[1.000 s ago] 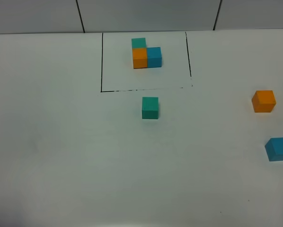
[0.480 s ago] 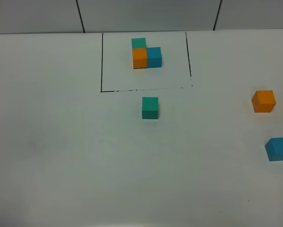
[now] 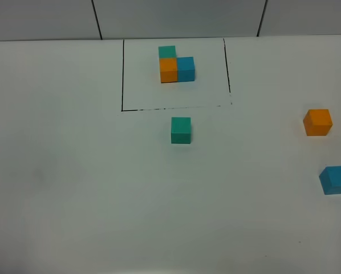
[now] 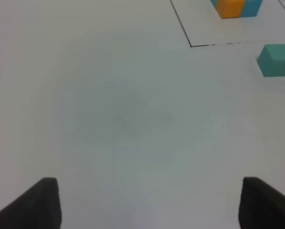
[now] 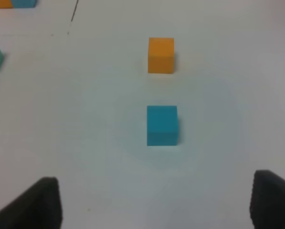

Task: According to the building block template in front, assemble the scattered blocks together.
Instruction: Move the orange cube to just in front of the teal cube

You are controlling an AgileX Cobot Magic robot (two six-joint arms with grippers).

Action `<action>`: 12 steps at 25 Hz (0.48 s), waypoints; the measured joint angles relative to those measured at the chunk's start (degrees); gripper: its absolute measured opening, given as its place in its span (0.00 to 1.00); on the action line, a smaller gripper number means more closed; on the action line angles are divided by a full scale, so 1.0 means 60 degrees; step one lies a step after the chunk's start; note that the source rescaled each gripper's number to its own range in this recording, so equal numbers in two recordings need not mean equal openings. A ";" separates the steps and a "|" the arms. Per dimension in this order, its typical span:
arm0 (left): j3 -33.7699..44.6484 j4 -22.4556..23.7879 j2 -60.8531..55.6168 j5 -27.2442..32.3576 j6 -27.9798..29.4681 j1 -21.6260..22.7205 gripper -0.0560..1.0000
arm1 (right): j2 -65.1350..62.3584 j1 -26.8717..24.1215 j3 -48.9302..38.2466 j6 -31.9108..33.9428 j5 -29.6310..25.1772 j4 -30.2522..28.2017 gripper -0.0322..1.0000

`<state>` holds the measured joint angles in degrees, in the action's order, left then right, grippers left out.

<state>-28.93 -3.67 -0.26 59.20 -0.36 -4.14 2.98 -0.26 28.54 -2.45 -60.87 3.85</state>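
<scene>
The template (image 3: 176, 67), an L of teal, orange and blue cubes, sits inside a thin black outline (image 3: 122, 74) at the table's far middle. The loose teal cube (image 3: 181, 130) lies just in front of the outline. The loose orange cube (image 3: 318, 122) and the loose blue cube (image 3: 336, 180) lie at the far right. Neither gripper shows in the exterior high view. My left gripper (image 4: 149, 205) is open and empty, with the teal cube (image 4: 275, 60) far ahead. My right gripper (image 5: 154, 205) is open and empty, with the blue cube (image 5: 162, 125) just ahead and the orange cube (image 5: 160, 55) beyond it.
The white table (image 3: 73, 188) is bounded at the back by a grey panelled wall (image 3: 176, 17). The blue cube lies close to the right edge of the exterior high view.
</scene>
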 joint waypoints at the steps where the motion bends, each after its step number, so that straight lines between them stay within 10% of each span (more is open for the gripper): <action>1: 0.0000 0.0000 0.0000 0.0000 0.0000 0.0031 0.72 | 0.0000 0.0000 0.0000 0.0000 0.0000 0.0000 0.66; 12: 0.0000 0.0007 0.0000 0.0004 -0.0009 0.0586 0.72 | 0.0000 0.0000 0.0000 0.0000 0.0000 0.0000 0.65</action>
<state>-28.93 -3.63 -0.26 59.22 -0.41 -0.63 2.98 -0.26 28.54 -2.45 -60.87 3.85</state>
